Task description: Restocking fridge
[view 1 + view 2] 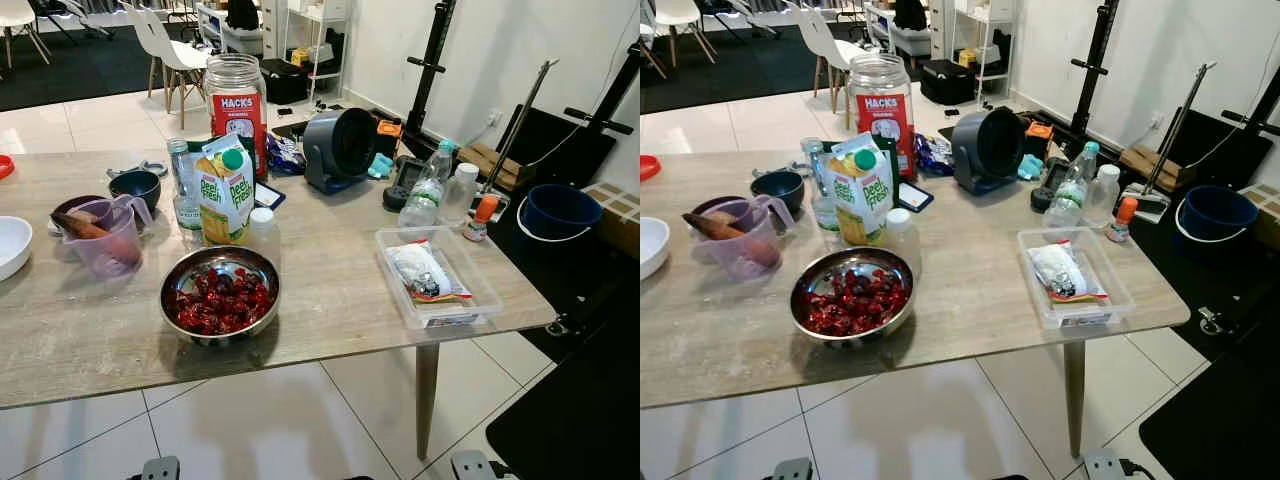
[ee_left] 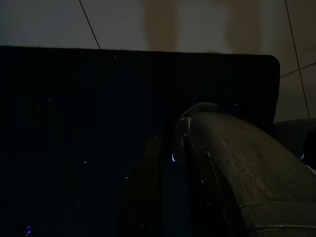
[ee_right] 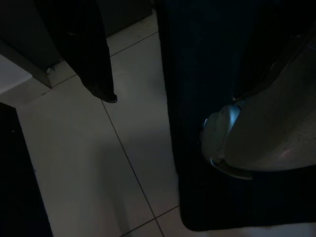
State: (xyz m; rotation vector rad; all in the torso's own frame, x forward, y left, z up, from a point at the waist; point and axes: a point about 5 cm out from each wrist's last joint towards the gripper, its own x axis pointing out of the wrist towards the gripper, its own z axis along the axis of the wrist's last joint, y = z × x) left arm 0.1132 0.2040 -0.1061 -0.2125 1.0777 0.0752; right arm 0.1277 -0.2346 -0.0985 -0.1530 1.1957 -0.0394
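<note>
A wooden table (image 1: 330,290) stands before me with food on it. A yellow-green juice carton (image 1: 226,195) is upright left of centre, with a glass bottle (image 1: 183,190) behind it and a small white-capped bottle (image 1: 263,235) beside it. In front sits a steel bowl of red-wrapped sweets (image 1: 220,295). On the right is a clear plastic box (image 1: 487,290) holding wrapped packets (image 1: 425,272). Behind it are a water bottle (image 1: 427,190) and an orange-capped bottle (image 1: 481,217). Both arms hang idle low down, the left over a black mat (image 2: 98,123), the right over floor tiles (image 3: 98,163).
A tall red-labelled jar (image 1: 236,105) and a grey fan (image 1: 340,148) stand at the table's back. A purple jug (image 1: 105,240), dark bowl (image 1: 135,187) and white bowl (image 1: 12,245) are on the left. A blue bucket (image 1: 558,212) sits on the floor at right.
</note>
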